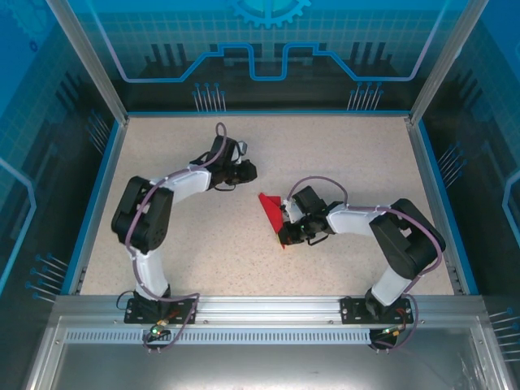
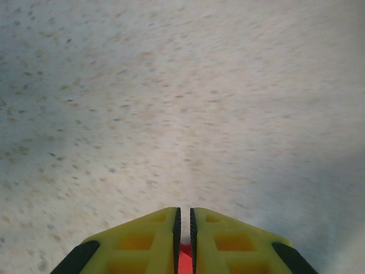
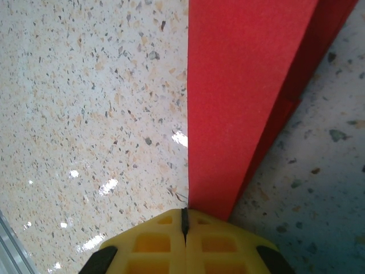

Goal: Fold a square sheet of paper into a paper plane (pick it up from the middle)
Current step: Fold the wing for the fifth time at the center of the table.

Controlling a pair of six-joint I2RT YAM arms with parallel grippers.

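Your right gripper is pinching the paper plane with its jaws pressed tight together, the red paper running out from the fingertip seam and away over the speckled table. From the top camera the plane is sitting near the table's middle, right at that gripper's tips and well apart from the left arm; whether it is resting on the surface or lifted just off it, you cannot tell. Your left gripper is hovering over bare table with its jaws nearly together, just a thin slit showing. A red bit is peeking low in that slit and it is part of the paper plane. You are dealing with something very light, thin and floppy: the folded layers are probably giving it some stiffness along the fold lines, but it is likely creasing and tearing easily and sliding on the smooth tabletop. Judging from this, you are safest holding the stacked folds along the centre, near the middle, with a flat gentle pinch; grabbing one loose edge or the tip is risking a crumple or an opened fold
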